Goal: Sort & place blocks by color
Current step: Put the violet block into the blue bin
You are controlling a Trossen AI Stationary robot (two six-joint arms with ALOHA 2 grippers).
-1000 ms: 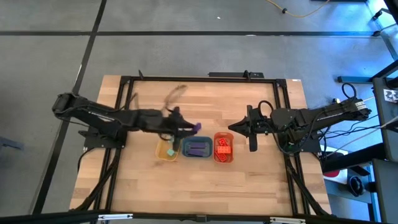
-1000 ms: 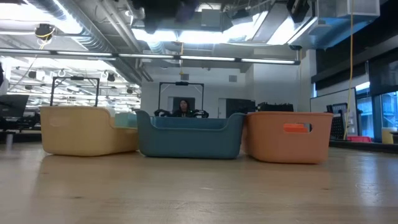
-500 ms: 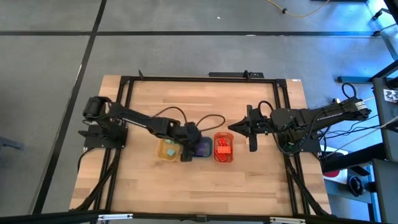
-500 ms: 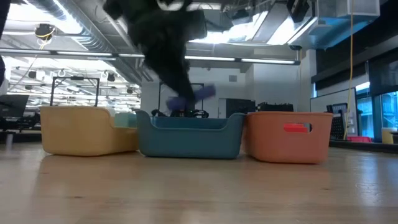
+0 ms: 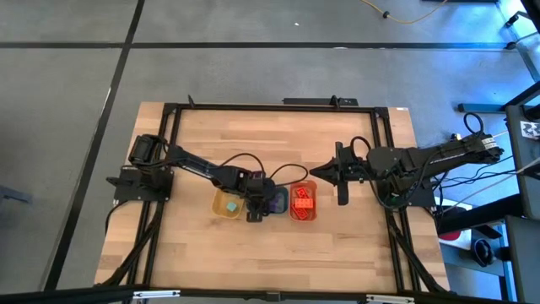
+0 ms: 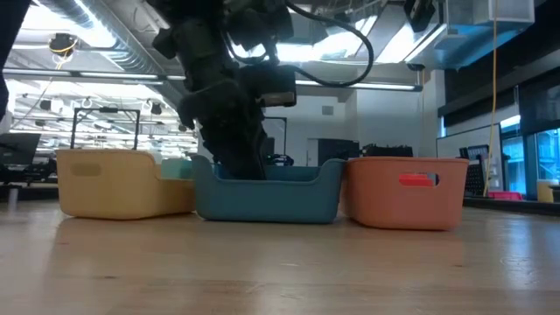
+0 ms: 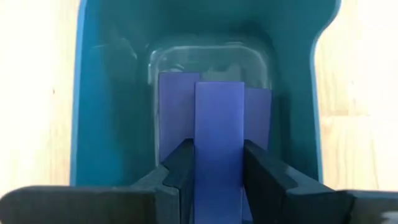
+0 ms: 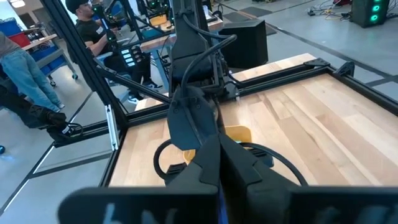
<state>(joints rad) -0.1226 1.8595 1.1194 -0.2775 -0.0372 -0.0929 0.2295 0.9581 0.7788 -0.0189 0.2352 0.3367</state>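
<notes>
My left gripper point(image 7: 219, 180) reaches down into the blue tray point(image 5: 276, 203), shut on a purple bar point(image 7: 219, 124). Two more purple bars point(image 7: 172, 106) lie side by side on the tray floor under it. Whether the held bar touches them, I cannot tell. In the low view the left arm point(image 6: 232, 131) dips behind the blue tray's wall point(image 6: 267, 197). A mint-green cube lies in the yellow tray point(image 5: 221, 206). Orange-red bricks point(image 5: 303, 199) lie in the orange tray point(image 5: 304, 213). My right gripper point(image 5: 321, 174) hovers to the right of the trays, shut on nothing. My left gripper pinches the purple bar by its two long sides point(image 7: 219, 158), one finger point(image 7: 181, 165) on each side, lying across the bar. It comes from above, pointing down into the blue tray. The bar runs lengthwise along the tray, over the two bars on the floor.
The three trays stand in a row near the table's middle: yellow on the left, blue in the middle, orange point(image 6: 407, 197) on the right. Bare wooden table point(image 5: 337, 135) lies around them. A black frame point(image 5: 173, 152) borders the table. People point(image 8: 25, 68) show beyond it.
My left gripper, carrying the purple bar, has swung from just beyond the trays' far side toward the near edge, over the blue tray, and gone down into it. The bar has come down with it, now inside the tray's walls.
</notes>
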